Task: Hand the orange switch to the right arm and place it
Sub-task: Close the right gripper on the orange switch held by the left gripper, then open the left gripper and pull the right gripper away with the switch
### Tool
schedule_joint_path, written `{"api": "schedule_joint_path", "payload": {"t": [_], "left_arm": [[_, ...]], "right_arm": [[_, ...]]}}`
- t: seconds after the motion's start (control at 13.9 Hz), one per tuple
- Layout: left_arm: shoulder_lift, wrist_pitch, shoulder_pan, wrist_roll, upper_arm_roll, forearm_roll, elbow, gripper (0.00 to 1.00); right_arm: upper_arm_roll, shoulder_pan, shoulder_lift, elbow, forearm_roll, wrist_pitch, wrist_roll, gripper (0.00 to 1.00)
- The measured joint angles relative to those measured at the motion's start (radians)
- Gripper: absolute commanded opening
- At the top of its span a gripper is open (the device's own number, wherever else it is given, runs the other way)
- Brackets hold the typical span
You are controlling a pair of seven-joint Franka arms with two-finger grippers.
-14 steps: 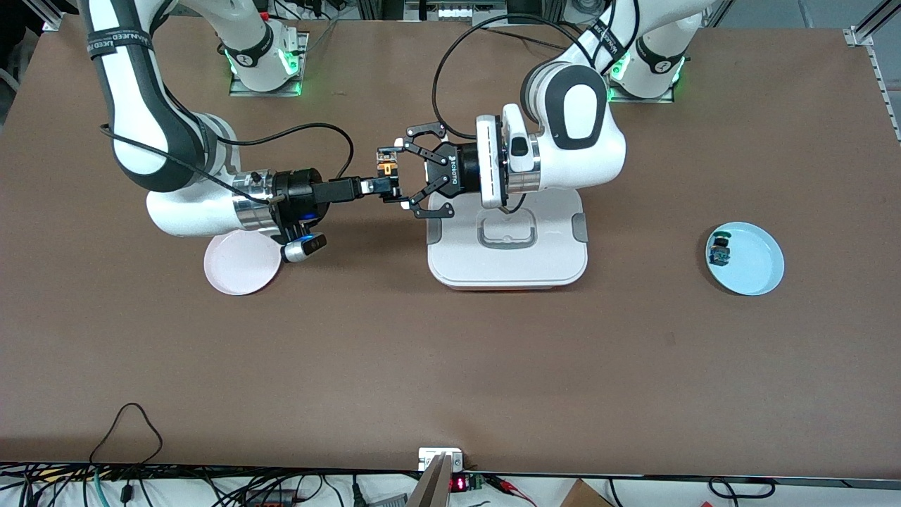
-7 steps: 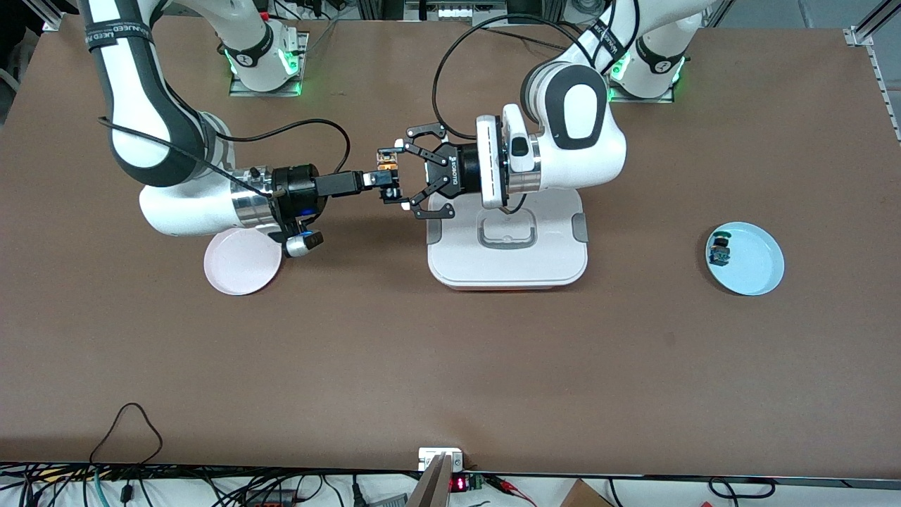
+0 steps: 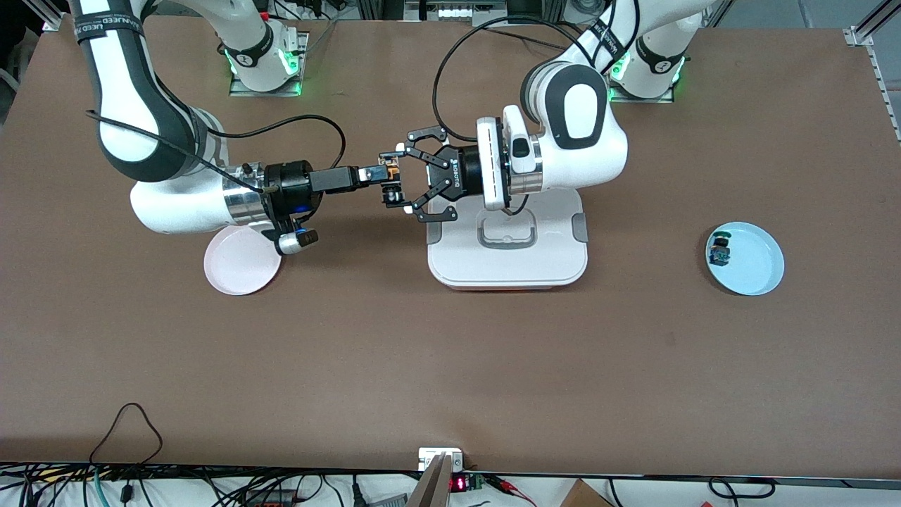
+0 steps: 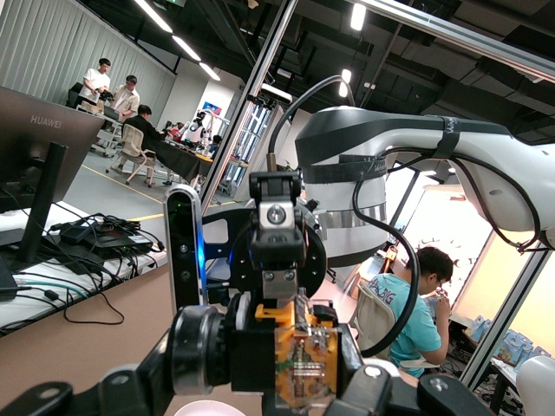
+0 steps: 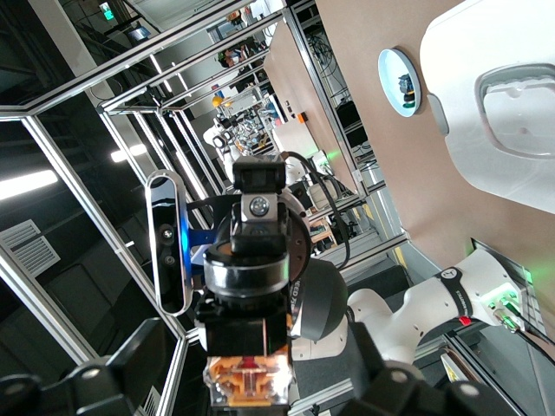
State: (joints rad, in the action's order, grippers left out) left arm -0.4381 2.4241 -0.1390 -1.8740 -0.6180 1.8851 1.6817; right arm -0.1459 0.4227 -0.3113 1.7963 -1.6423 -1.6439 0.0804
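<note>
Orange plastic sits right at the meeting point of the two arms: the orange switch (image 3: 388, 171) is up in the air, over bare bench between the pink plate (image 3: 241, 261) and the white lidded box (image 3: 507, 243), toward the edge where the bases stand. The left gripper (image 3: 395, 184) has it pinched, fingers closed on the little part, and holds it out level. Facing it comes the right gripper (image 3: 372, 174), slim fingers reaching in around the switch from the white lidded box's end; whether they are apart or already pressing on it cannot be told. In the right wrist view the switch (image 5: 247, 381) sits dead centre between that gripper's fingers, and the left wrist view shows the same part (image 4: 302, 357) with its circuit face toward the camera.

The step in hand looks like the handover itself. Done well, the right gripper should close squarely on a free section of the body, clear of the left one's fingertips, and only once that grip is firm should the left gripper let go. Releasing too soon risks a drop. Over at the right arm's end, a blue plate (image 3: 757, 271) carries a small blue-and-green switch (image 3: 719, 249).
</note>
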Motion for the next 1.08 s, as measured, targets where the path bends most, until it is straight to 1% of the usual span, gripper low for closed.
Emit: {"api": "schedule_joint_path", "payload": {"t": [0.36, 0.43, 0.5, 0.58, 0.86, 1.08], "left_arm": [[0.0, 0.001, 0.0, 0.002, -0.001, 0.002, -0.001, 0.18], [0.0, 0.001, 0.0, 0.002, -0.001, 0.002, -0.002, 0.28], [0.0, 0.001, 0.0, 0.002, -0.001, 0.002, -0.002, 0.88], [0.001, 0.001, 0.0, 0.002, -0.001, 0.002, -0.002, 1.0], [0.022, 0.01, 0.009, 0.0, 0.001, 0.002, -0.004, 1.0], [0.084, 0.01, 0.048, 0.034, 0.002, 0.001, 0.028, 1.0]], "right_arm": [[0.0, 0.0, 0.003, -0.001, -0.001, 0.0, -0.03, 0.0], [0.0, 0.0, 0.004, -0.001, -0.001, 0.0, -0.03, 0.0], [0.0, -0.001, 0.004, -0.001, -0.001, 0.0, -0.03, 0.0], [0.0, -0.001, 0.004, -0.001, -0.001, 0.0, -0.03, 0.0], [0.0, -0.001, 0.005, -0.002, -0.001, 0.001, -0.035, 0.0], [-0.002, -0.009, 0.005, -0.002, 0.001, 0.0, -0.035, 0.0]]}}
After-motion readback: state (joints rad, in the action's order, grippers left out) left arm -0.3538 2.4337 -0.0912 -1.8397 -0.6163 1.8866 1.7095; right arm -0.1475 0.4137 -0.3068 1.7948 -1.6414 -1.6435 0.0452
